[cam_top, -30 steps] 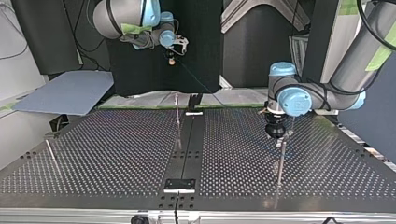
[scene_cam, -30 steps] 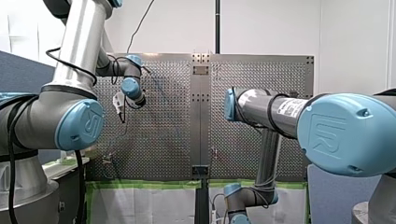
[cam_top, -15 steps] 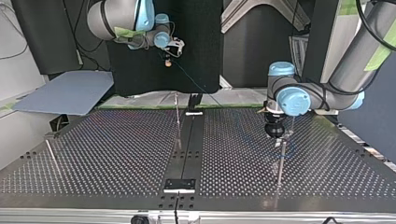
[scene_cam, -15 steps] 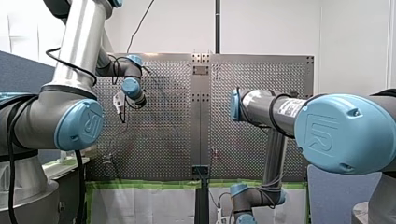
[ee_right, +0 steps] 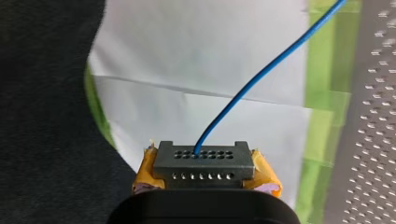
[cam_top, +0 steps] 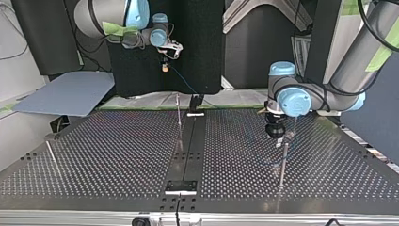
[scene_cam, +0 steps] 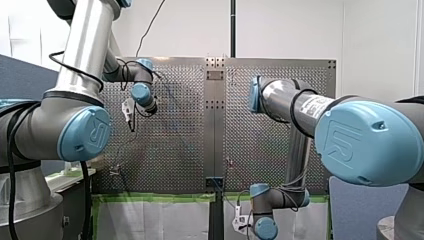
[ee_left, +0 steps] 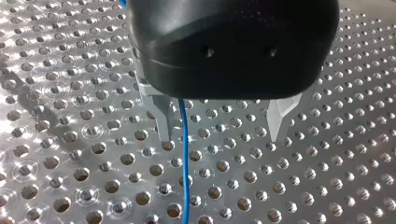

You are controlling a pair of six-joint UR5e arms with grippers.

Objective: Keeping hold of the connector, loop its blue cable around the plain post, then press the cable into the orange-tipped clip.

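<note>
Gripping a grey connector [ee_right: 204, 161] with my right pincer [ee_right: 204, 169] — yellow pads [ee_right: 145, 173] squeezed against its two short sides, closed only as far as the block's width allows. Two rows of small holes across the connector's face. A blue cable [ee_right: 261, 74] leaving one hole in the far row and curving away ahead of the pincer, over white sheeting [ee_right: 187, 60] and a strip of green tape [ee_right: 322, 93]. Held well clear of the bench [ee_left: 327, 163], at about eleven o'clock in the top view, against a dark backdrop [cam_top: 197, 47], the cable slanting down from there toward four o'clock.

Spread wide at my left pincer [ee_left: 222, 133] — metal fingers [ee_left: 161, 116] well apart, nothing clamped. The blue cable running between them, just beside one finger and well away from the other, lying low along the perforated bench. In the top view, at about three o'clock, hanging low over the bench close to the tip of a thin metal post [cam_top: 282, 165]. Cannot tell from there whether pincer and post touch. A faint trace of blue on the bench by that post, too thin to follow further.
</note>
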